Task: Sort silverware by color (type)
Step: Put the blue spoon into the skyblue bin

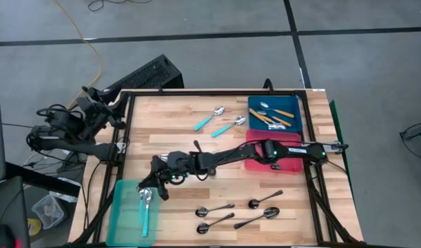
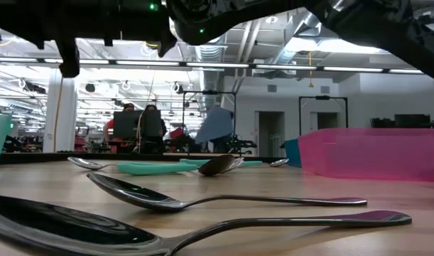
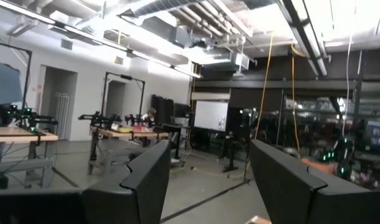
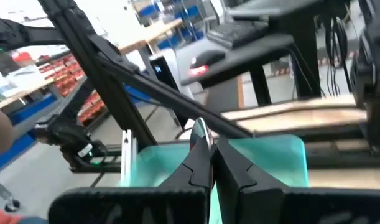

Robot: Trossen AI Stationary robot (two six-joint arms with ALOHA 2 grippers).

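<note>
Right hand (image 1: 149, 194) reached across the desk (image 1: 189, 148) to its front left corner, over the back end of the teal tray (image 1: 120, 219). Fingers (image 4: 199, 168) pressed together, pinching a teal-handled spoon (image 1: 145, 210); metal bowl of that spoon seen just above the fingertips in the right wrist view, handle hanging down into the tray. Cannot tell whether the handle touches the tray floor.

Left hand (image 3: 208, 186) parked off the desk's left edge, aimed out into the room, fingers spread, nothing between them.

Outward from the working hand:
- Four dark metal spoons (image 1: 241, 210) loose on the wood along the front edge, right of the teal tray, none touching the tray. Two of them close to the lens in the low view.
- Two more teal-handled spoons (image 1: 220, 120) lying side by side near the back of the desk, bowls toward the blue tray.
- Pink tray (image 1: 255, 162) at right centre, largely covered by the right arm; contents not visible.
- Blue tray (image 1: 293, 122) at the back right corner, just behind the pink one, holding several orange-handled spoons (image 1: 273, 117) in a loose heap.

People seated at workstations in the room beyond, seen in the low view.
</note>
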